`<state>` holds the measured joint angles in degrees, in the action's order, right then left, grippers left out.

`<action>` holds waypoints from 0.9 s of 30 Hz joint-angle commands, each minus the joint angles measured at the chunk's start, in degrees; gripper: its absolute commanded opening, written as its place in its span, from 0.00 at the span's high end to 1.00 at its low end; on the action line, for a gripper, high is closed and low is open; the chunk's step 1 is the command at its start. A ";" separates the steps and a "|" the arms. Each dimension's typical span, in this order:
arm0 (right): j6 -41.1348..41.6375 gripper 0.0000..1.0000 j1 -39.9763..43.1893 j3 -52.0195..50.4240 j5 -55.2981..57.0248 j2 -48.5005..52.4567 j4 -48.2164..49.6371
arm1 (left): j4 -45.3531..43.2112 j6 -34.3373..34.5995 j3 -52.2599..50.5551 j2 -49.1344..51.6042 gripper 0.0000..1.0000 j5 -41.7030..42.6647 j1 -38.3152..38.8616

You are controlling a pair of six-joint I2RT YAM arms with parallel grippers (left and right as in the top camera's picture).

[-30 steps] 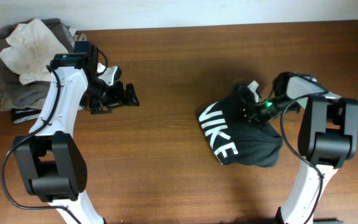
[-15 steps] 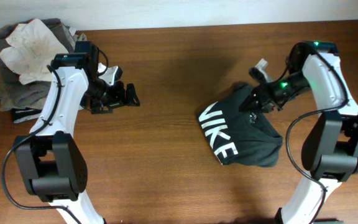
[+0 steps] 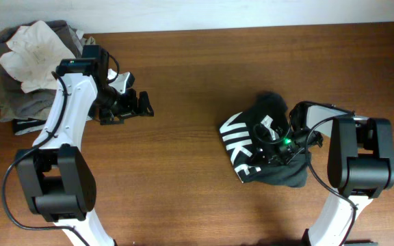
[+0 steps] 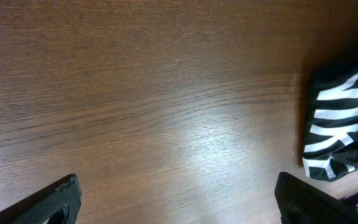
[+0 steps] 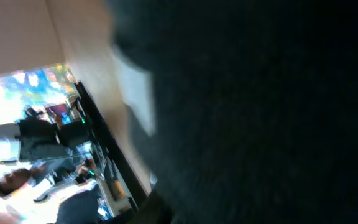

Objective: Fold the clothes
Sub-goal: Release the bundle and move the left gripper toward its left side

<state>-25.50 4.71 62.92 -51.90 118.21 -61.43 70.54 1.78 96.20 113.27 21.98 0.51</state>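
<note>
Black shirt [image 3: 239,147] lies crumpled right of centre in the overhead view, white lettering along its left edge, no clean long axis. My right gripper [image 3: 271,140] is down on top of it. Its wrist view is filled with dark cloth, and its fingers are nearly shut. Left gripper [image 3: 132,106] hangs spread wide and empty over bare table [image 3: 183,184], well apart, upper left. Right arm is nearer by far.

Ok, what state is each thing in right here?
black Nike shirt: bunched up, not folded.
right gripper: down in the shirt, nearly shut.
left gripper: open, over bare wooden table.
clothes pile: heaped, unfolded, at the table corner.
</note>
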 commanded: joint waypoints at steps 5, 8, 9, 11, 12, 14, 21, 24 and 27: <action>6.32 0.96 -0.04 7.50 2.47 -2.45 -8.57 | -0.04 -0.07 -0.20 0.52 0.01 -0.37 0.24; 6.56 0.96 -0.20 15.72 5.81 -7.41 -15.93 | -0.04 -0.04 -0.20 0.52 0.01 -0.35 0.24; 6.60 0.95 -0.20 18.93 6.54 -9.33 -18.47 | -0.04 -0.07 -0.20 0.52 0.01 -0.35 0.24; 10.16 0.90 -0.15 24.65 9.53 -12.31 -21.42 | -0.13 -0.07 -0.24 0.55 0.01 -0.33 0.37; 12.79 0.83 -0.15 27.08 11.72 -13.42 -22.01 | -0.31 -0.07 -0.33 0.52 0.01 -0.17 0.63; 19.04 0.35 -0.15 32.48 18.29 -15.39 -22.67 | -1.31 -0.07 -0.92 0.57 0.01 1.36 1.66; 28.94 0.01 -0.20 41.35 30.14 -17.20 -25.16 | -10.78 -0.07 -9.29 0.63 0.01 14.67 9.05; 28.79 0.01 -0.20 41.22 30.14 -17.16 -25.14 | -16.26 -0.04 -12.46 0.63 0.01 21.73 12.83; 28.79 0.01 -0.20 41.22 30.47 -17.16 -24.94 | -20.63 1.75 -14.21 1.01 0.01 25.22 16.83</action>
<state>2.20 4.71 103.46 -23.35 101.32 -86.43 52.95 1.83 83.94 113.38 38.52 13.72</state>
